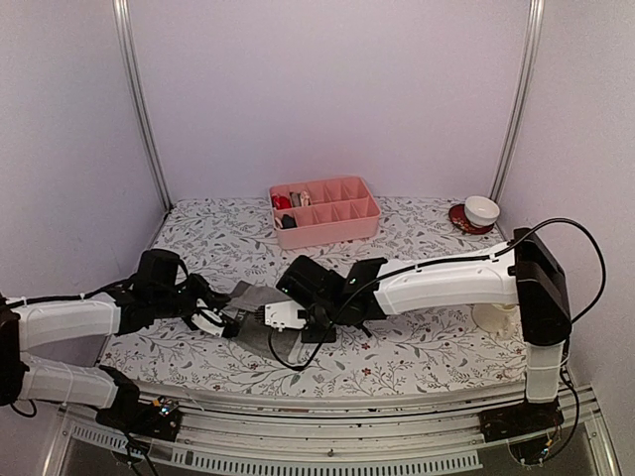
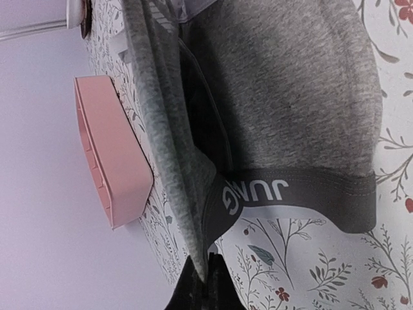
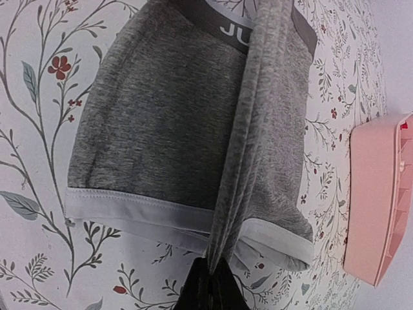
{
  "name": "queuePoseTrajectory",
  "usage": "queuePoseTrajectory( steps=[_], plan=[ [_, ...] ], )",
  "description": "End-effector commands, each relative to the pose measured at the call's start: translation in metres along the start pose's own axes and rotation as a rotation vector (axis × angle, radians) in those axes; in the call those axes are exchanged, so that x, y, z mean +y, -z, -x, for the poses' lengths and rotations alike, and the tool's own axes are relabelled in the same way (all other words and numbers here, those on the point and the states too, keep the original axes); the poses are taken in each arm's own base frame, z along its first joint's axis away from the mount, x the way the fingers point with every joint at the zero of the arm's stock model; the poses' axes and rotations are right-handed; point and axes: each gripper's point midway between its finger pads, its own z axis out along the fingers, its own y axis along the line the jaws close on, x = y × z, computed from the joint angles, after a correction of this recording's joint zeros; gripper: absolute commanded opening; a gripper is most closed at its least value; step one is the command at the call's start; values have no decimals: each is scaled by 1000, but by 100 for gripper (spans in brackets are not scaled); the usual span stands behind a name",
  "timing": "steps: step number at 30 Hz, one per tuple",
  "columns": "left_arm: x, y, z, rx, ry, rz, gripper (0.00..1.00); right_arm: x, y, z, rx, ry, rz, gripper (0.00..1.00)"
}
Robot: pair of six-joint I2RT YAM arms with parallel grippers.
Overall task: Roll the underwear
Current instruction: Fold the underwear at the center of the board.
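- Left jaws pinched shut on one end of the briefs (image 2: 161, 129). Right jaws clamp the other end, and the cloth is stretched taut between them.
- Boxers (image 2: 290, 97) hang from the jaws over the tabletop (image 3: 32, 129), with open floral surface around their edges.
- Dark waistband (image 2: 310, 194) lettering starts "JU".
- Pink tray (image 1: 324, 210) sits behind, well apart.

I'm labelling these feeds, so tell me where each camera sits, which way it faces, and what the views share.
Top external: above and behind the bases, looking down over the table; left arm and right arm show.
Left wrist: on its arm, looking past the left pincer, shut on the grey underwear.
Right wrist: on its arm, looking past the right pincer, shut on it too.
Shared: all show the underwear and pink tray.
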Motion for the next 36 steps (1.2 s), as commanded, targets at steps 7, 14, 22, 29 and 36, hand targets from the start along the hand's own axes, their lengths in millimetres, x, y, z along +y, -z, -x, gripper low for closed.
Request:
queuePoseTrajectory(
  steps=[7, 14, 22, 29, 36],
  plan=[
    [-9, 4, -21, 100, -70, -13, 0, 44, -8, -26, 98, 11, 179, 2],
    [-30, 13, -16, 88, -122, -82, 0, 59, 3, -18, 69, 35, 278, 2],
    [-56, 9, -15, 97, -140, -138, 0, 80, -16, -18, 91, 42, 352, 2],
    [-70, 7, -14, 98, -148, -169, 0, 90, -25, -20, 114, 49, 385, 2],
    [-69, 11, -11, 80, -123, -173, 39, 93, -21, -19, 105, 50, 404, 9]
  ],
)
